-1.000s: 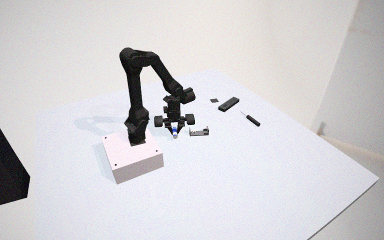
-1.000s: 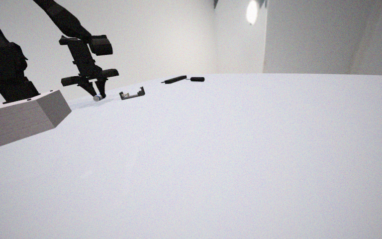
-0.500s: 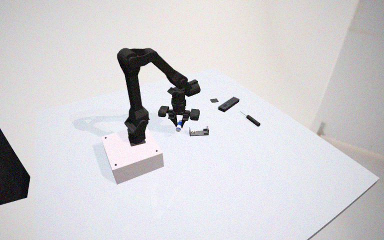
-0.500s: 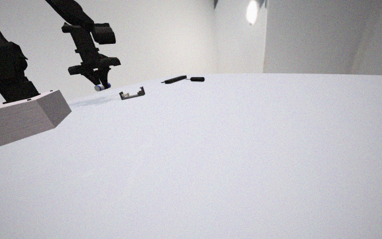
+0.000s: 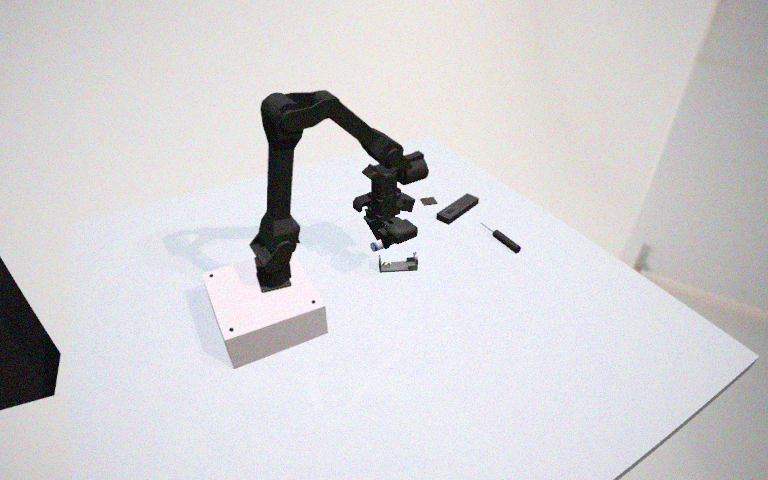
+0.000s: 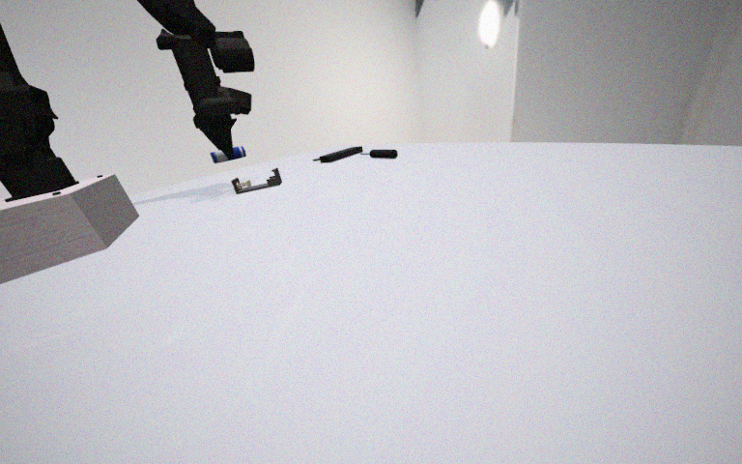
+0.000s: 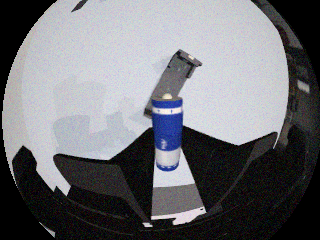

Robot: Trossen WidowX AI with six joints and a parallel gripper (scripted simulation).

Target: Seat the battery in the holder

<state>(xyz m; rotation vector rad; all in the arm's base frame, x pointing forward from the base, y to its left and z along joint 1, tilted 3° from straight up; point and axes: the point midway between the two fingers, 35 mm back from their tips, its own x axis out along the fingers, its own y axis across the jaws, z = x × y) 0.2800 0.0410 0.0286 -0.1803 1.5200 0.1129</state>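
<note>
We have the battery (image 5: 376,245) (image 6: 239,152) (image 7: 168,117) pinched between the two fingers of the gripper (image 5: 386,243) (image 6: 230,158) (image 7: 166,131), lying crosswise and raised above the white table (image 5: 453,339) (image 6: 415,301) (image 7: 225,60). Its blue, white-banded body shows plainly, and in the wrist view we see the terminal nub on the end pointing away from the hand.

The battery holder (image 5: 399,266) (image 6: 257,188) (image 7: 172,77) stands on the table, just to the right of the battery and lower. Its spring (image 5: 386,262) (image 6: 243,185) is at the left end, the raised lip (image 5: 413,259) (image 6: 277,174) (image 7: 190,57) at the right. The battery is outside the holder and apart from it; from the wrist we see the two lying at an angle to each other.

To the left, our arm (image 5: 280,181) (image 6: 180,14) rises from a pale base block (image 5: 243,350) (image 6: 98,218). Farther right, beyond the holder, we see a dark oblong case (image 5: 457,208) (image 6: 341,155), with a black-handled screwdriver (image 5: 505,240) (image 6: 383,154) to its right. A small dark square plate (image 5: 428,200) lies flat at the case's left in the top view.
</note>
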